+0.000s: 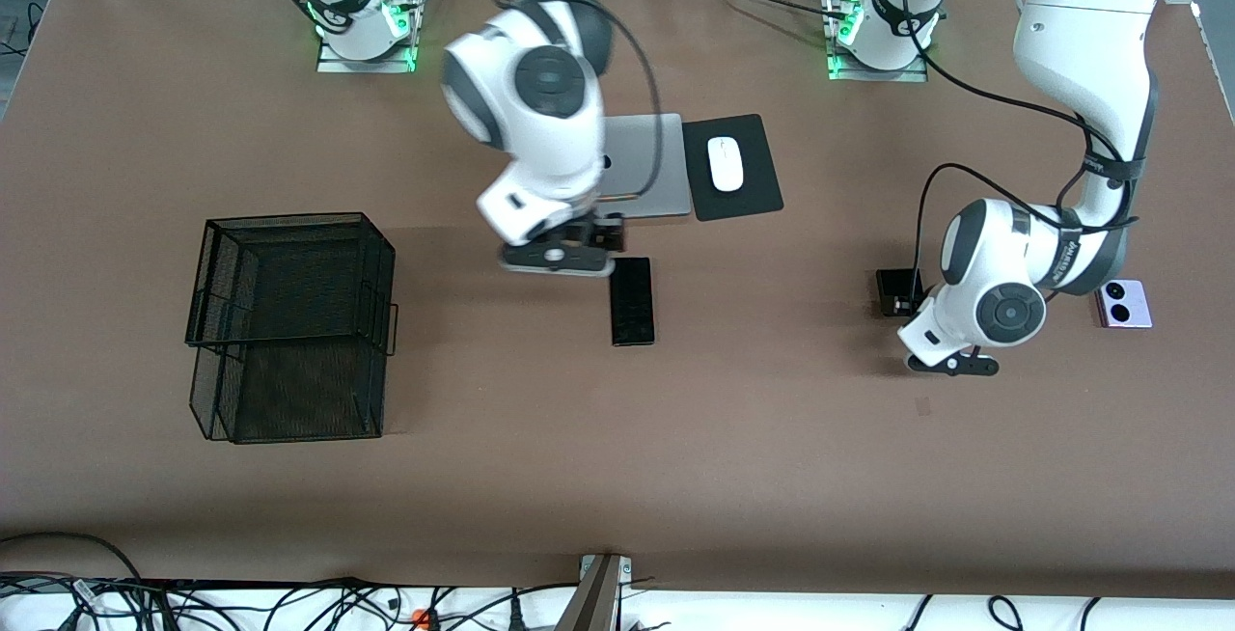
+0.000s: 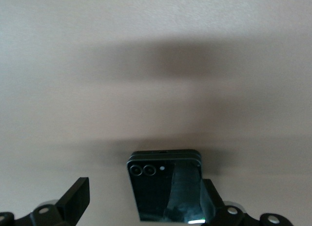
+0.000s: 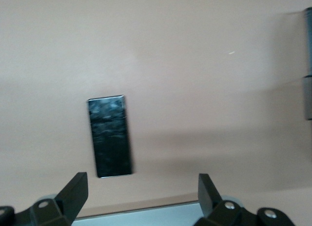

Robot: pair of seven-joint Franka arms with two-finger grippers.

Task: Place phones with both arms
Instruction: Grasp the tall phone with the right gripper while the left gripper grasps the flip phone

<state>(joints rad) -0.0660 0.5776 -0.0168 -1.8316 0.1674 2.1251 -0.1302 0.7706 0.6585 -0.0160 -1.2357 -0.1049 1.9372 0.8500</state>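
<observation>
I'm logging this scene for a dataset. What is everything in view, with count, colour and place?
Folded phone: one, black, on the table, under the left tool.
Slab phone: one, black, mid-table, nearer the front camera than the laptop.
Lilac-white phone: one, two black lenses, at the left arm's end.
Laptop: one, grey, closed.
Mouse: one, white, on a black pad beside the laptop.
Wire basket: one, black, at the right arm's end.
Table: one, brown.
Left tool: open, low over the folded phone.
Right tool: open, by the slab phone.
</observation>
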